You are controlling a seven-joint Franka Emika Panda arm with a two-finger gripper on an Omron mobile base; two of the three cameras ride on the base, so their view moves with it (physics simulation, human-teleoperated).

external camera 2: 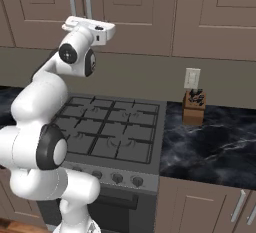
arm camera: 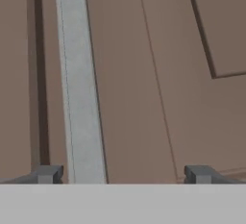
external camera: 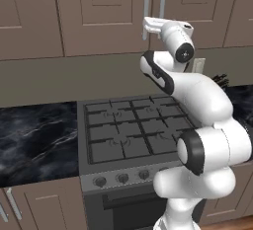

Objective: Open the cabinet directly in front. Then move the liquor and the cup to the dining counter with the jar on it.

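Hand view: gripper (arm camera: pixel 124 174) spread around the cabinet (arm camera: pixel 158 74) handle (arm camera: pixel 79 83) (left of frame, off-centre); closing may slip off.

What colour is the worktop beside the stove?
Black marble with white veins; the worktop shows best in the right base view.

Arm: white, dark joints, rising from the base, elbow folded, forearm reaching up and forward. Wrist: bent level. Gripper (arm camera: pixel 122 174): pointed straight ahead, jaws spread wide, the cabinet handle between them; fingertips (arm camera: pixel 47 174) well apart.
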